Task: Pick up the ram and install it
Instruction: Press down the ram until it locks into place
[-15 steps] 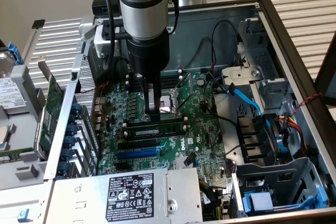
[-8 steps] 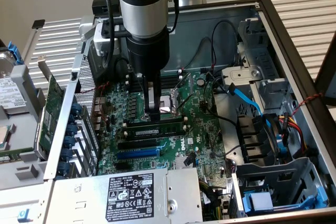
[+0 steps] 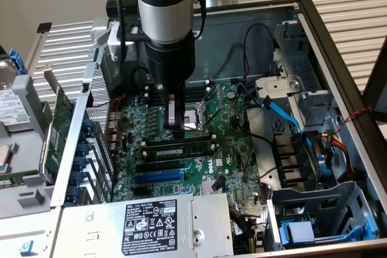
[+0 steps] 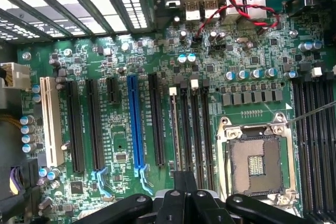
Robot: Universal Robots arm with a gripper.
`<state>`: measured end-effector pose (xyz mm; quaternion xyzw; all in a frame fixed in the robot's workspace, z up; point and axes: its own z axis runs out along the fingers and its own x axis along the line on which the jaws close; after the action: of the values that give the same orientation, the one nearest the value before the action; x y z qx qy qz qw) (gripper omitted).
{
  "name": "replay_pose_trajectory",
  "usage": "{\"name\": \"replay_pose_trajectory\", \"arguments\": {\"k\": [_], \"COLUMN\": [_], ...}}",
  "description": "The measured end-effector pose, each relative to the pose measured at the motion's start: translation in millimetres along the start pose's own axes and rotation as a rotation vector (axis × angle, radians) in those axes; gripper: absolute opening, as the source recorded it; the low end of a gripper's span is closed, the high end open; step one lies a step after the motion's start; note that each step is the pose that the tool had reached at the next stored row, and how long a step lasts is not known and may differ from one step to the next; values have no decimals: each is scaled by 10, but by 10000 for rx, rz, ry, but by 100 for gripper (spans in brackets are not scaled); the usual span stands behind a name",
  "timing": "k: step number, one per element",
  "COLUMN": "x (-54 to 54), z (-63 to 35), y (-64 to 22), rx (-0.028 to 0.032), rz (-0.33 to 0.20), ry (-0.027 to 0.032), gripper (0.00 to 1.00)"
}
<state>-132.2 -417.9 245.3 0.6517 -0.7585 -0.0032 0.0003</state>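
While the arm is reaching straight down into the open computer case, the gripper is hanging low over the motherboard with its two fingers pressed together and nothing clamped between them. The ram is standing on edge in one of the black memory slots directly under the fingertips, its white label facing outward. Whether the tips are actually touching its top edge I cannot tell.

In the wrist view, the closed gripper is showing as a dark block over the row of memory slots, and the ram is appearing as a thin pale edge running away from the fingers, with a white clip at its far end. The square processor socket is lying just beside the gripper on one side. The blue expansion slot is sitting a little farther off on the other side, among the black slots. A twisted red and black wire is looping across the board well beyond the fingertips, near the rear ports.

In the exterior view, the socket is partly showing behind the fingers. A power supply with a black label is lying well in front of the gripper, and a green expansion card is leaning outside the case, well apart from it.
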Motion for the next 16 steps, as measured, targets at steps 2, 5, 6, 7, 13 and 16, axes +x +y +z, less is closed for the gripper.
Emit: {"name": "replay_pose_trajectory", "arguments": {"k": [2, 5, 6, 7, 13, 16], "x": [0, 0, 0, 0, 1, 0], "z": [1, 1, 1, 1, 2, 0], "y": [0, 0, 0, 0, 0, 0], "rx": [2, 3, 3, 3, 18, 23], "rz": [304, 768, 924, 1058, 1768, 2097], "ry": [-2, -5, -6, -6, 40, 66], "gripper": [10, 10, 10, 10, 10, 10]}}
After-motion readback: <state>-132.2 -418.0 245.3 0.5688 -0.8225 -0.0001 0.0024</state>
